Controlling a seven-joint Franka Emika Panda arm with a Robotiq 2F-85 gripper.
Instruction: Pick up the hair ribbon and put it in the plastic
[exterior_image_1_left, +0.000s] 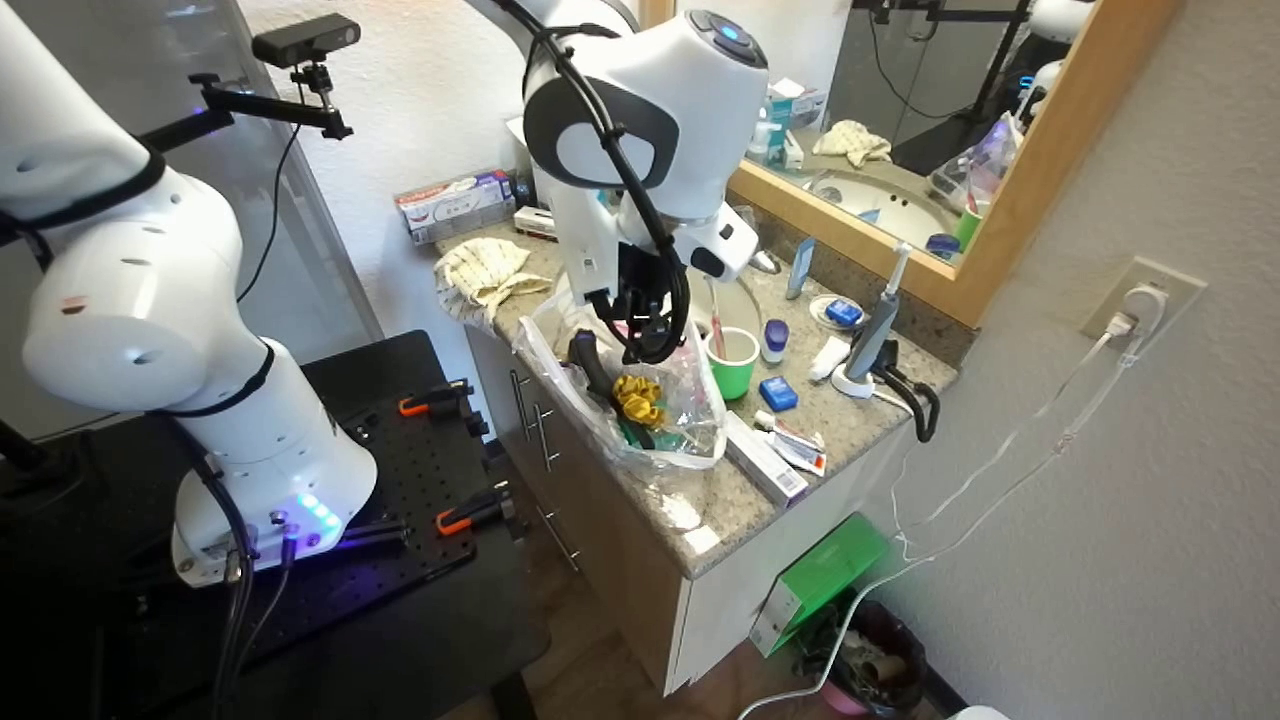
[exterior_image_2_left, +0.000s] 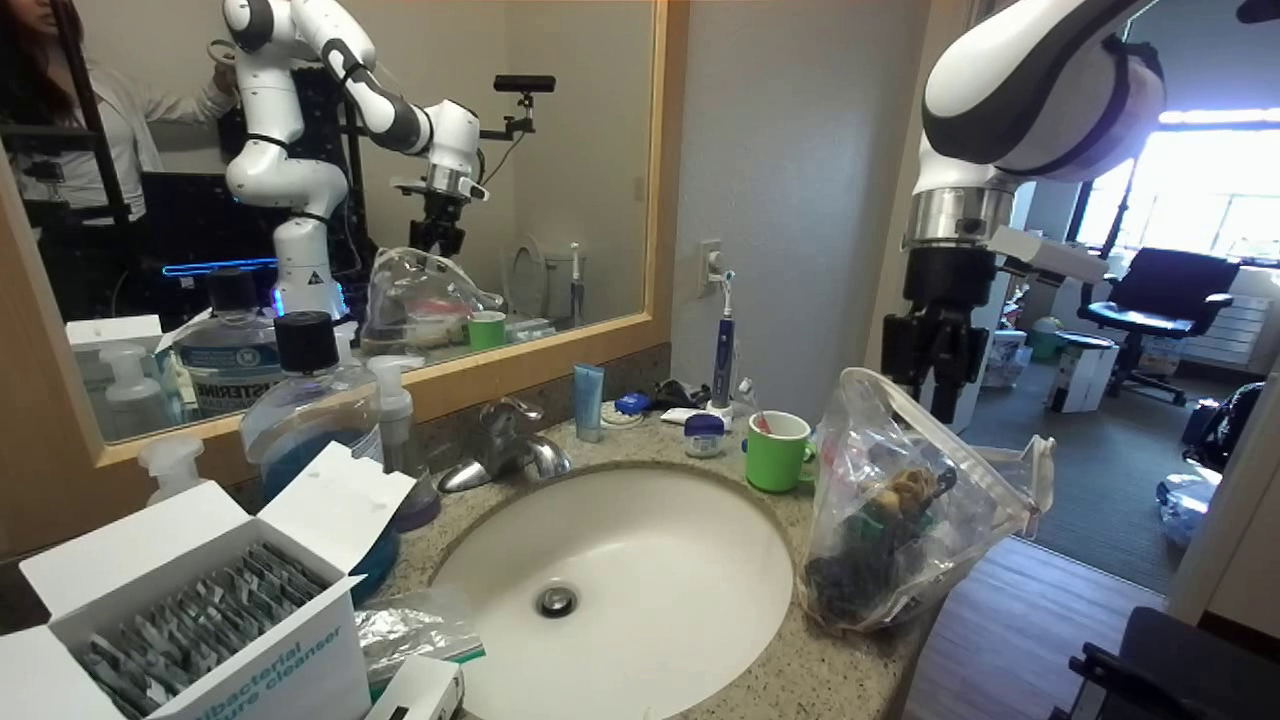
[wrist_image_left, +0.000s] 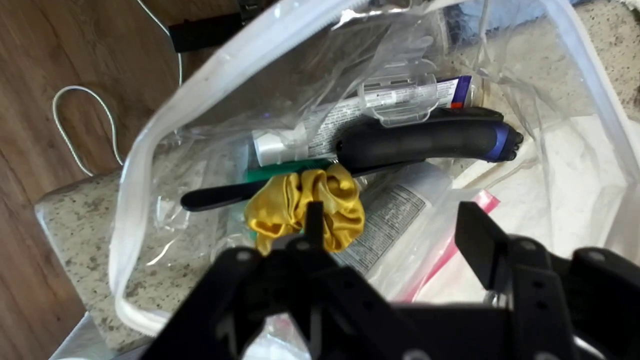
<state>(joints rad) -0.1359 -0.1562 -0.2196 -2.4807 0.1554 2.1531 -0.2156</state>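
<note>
The hair ribbon is a shiny gold scrunchie (wrist_image_left: 285, 200). It lies inside the open clear plastic bag (wrist_image_left: 134, 200), on top of a black handle and other items. The scrunchie (exterior_image_1_left: 638, 400) and the bag (exterior_image_1_left: 688, 462) also show in an exterior view, and both appear in an exterior view with the scrunchie (exterior_image_2_left: 908, 488) seen through the bag wall (exterior_image_2_left: 965, 540). My gripper (wrist_image_left: 390, 215) is open and points down at the bag's mouth. In the wrist view its left finger overlaps the scrunchie; nothing is held between the fingers. Contact with the scrunchie cannot be told.
The bag holds a black trimmer (wrist_image_left: 425, 140), a tube and a pink-edged zip bag. It stands at the counter edge beside the sink (exterior_image_2_left: 640, 560). A green cup (exterior_image_2_left: 775, 455), toothpaste box (exterior_image_1_left: 765, 460) and electric toothbrush (exterior_image_1_left: 880, 325) stand nearby. The mirror (exterior_image_2_left: 580, 180) rises behind.
</note>
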